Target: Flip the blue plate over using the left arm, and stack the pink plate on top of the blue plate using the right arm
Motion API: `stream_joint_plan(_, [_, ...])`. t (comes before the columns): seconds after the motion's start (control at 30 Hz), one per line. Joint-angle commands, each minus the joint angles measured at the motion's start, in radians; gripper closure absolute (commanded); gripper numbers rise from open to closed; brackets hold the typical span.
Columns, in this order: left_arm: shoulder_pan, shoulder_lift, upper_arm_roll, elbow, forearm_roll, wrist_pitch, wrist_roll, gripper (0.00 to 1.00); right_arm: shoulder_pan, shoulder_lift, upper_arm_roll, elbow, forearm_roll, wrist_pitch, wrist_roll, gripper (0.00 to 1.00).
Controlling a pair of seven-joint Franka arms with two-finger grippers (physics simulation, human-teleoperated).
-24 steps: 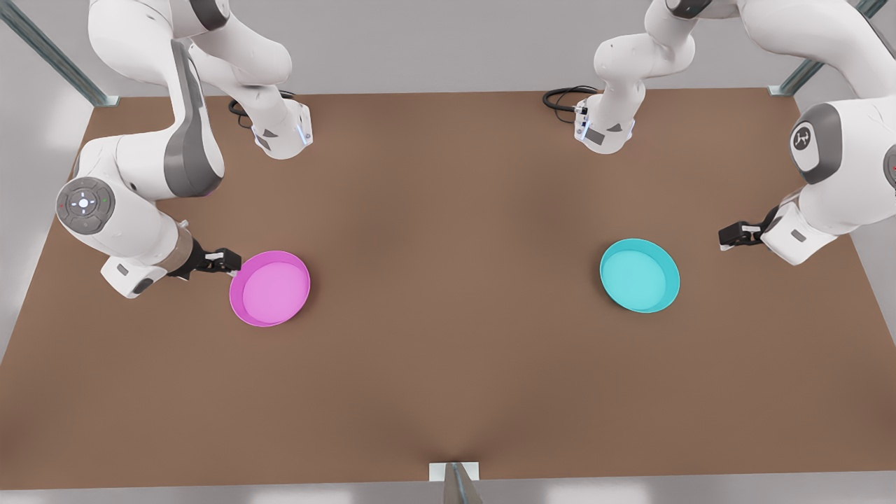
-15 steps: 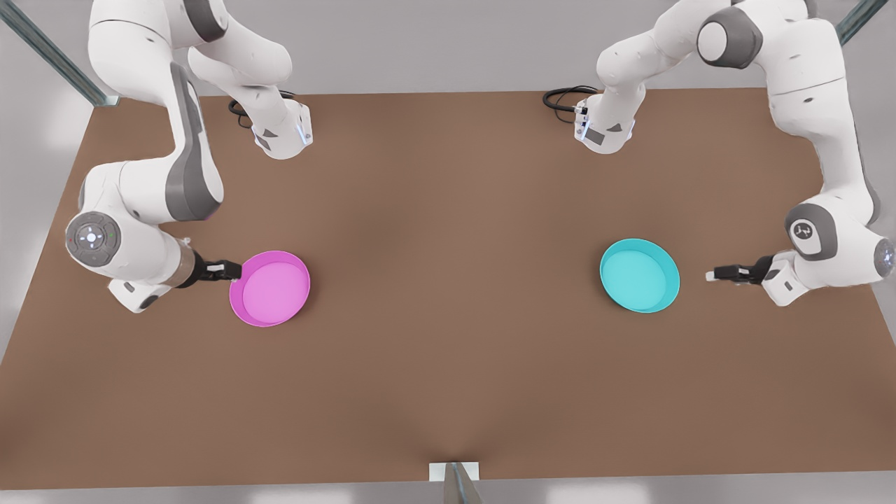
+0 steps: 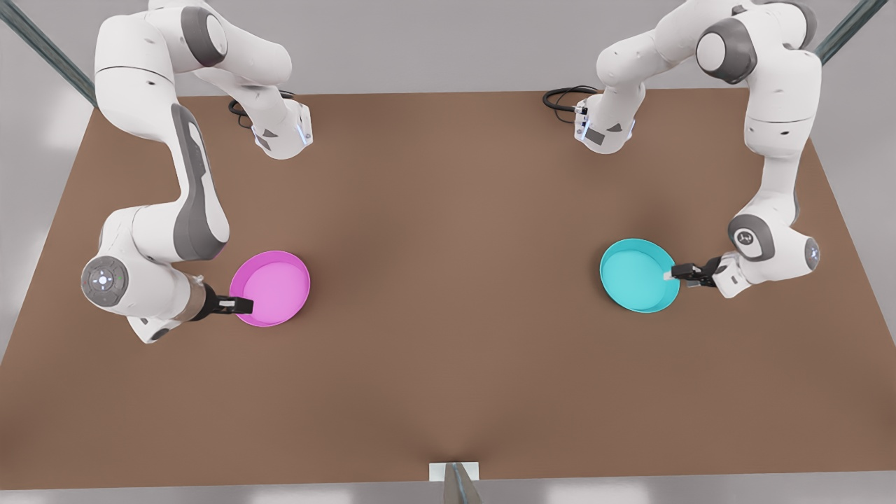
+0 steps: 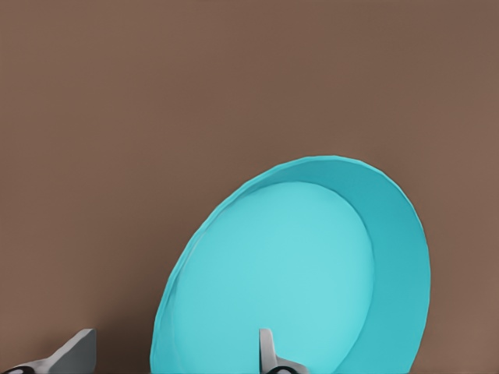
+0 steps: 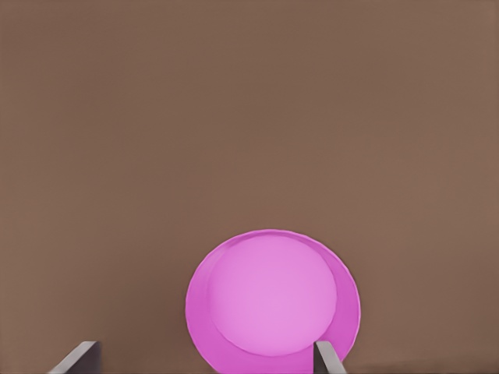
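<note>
The blue plate (image 3: 639, 275), glossy and rim-up, sits on the bench (image 3: 448, 210) at the front view's right. The left hand (image 3: 674, 272) has swung in, fingers wide astride its rim. Likewise the right hand (image 3: 241, 305), open, reached the pink plate (image 3: 270, 288); grasps likely follow.

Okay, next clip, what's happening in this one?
Two white robot arms are each closing in on a plate on the brown table. The left gripper, open, straddles the rim of the round turquoise plastic plate, which sits open side up, not yet flipped. The right gripper, also open, is at the edge of the matching round pink plate, which lies flat, far from the turquoise one. Neither plate is lifted.
</note>
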Motion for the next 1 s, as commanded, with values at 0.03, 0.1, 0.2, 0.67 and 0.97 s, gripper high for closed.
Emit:
stream_joint_plan(0.03, [0.0, 0.001, 0.0, 0.0, 0.003, 0.002, 0.002, 0.04, 0.0, 0.005, 0.0, 0.0, 0.0, 0.0, -0.002, 0.0])
stream_joint_plan(0.1, [0.0, 0.007, 0.0, 0.0, 0.005, 0.002, 0.002, 0.32, 0.0, 0.005, 0.003, 0.0, 0.002, 0.0, 0.002, 0.0])
stream_joint_plan(0.2, [-0.018, 0.02, 0.0, 0.002, 0.005, 0.011, 0.002, 0.52, -0.002, 0.006, 0.003, 0.0, 0.003, 0.0, 0.005, 0.0])
stream_joint_plan(0.67, [-0.017, 0.037, 0.0, 0.003, 0.005, 0.012, 0.002, 0.6, 0.0, 0.014, 0.003, 0.002, 0.002, 0.0, 0.005, 0.0])
stream_joint_plan(0.97, [-0.017, 0.043, 0.0, 0.006, 0.006, 0.014, 0.008, 0.63, 0.0, 0.014, 0.003, 0.003, -0.002, 0.0, 0.005, 0.0])
